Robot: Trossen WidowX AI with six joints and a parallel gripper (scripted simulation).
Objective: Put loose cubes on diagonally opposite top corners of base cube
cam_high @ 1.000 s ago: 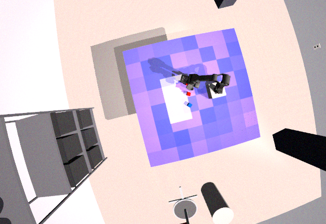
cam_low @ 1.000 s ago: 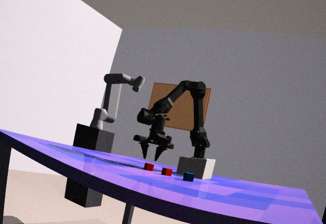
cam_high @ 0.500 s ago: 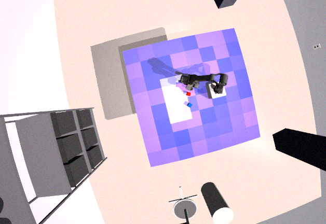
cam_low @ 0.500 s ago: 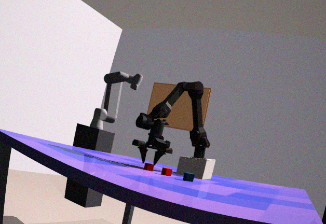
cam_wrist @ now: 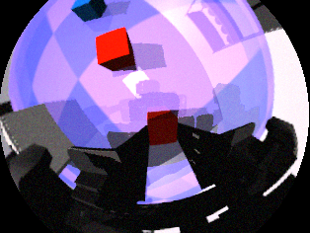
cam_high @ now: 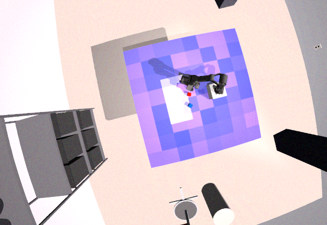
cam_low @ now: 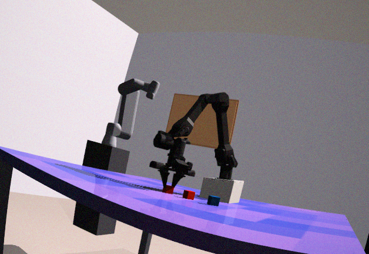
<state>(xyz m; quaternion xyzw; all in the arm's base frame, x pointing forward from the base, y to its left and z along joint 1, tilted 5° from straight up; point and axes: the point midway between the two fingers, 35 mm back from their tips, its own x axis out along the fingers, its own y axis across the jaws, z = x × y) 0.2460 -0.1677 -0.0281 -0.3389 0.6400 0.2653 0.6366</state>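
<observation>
My gripper (cam_high: pixel 190 85) (cam_low: pixel 168 186) (cam_wrist: pixel 161 126) points down with a fingertip against each side of a red cube (cam_low: pixel 167 189) (cam_wrist: pixel 162 123). It is shut on this cube, which is at table level and hidden under the gripper in the top view. A second red cube (cam_high: pixel 189 94) (cam_low: pixel 188 194) (cam_wrist: pixel 114 45) lies loose a little way off, outside the fingers. A blue cube (cam_high: pixel 190 105) (cam_low: pixel 214 200) (cam_wrist: pixel 88 9) sits beyond it on the table, with nothing on top. The three cubes stand apart in a rough row.
The white pedestal (cam_high: pixel 213 95) (cam_low: pixel 219 189) under the arm's base stands beside the cubes. A bright white patch (cam_high: pixel 175 111) lies across the table (cam_high: pixel 168 156) (cam_low: pixel 268 230) by the cubes. A second, grey arm (cam_low: pixel 121 110) stands on a dark block behind the table.
</observation>
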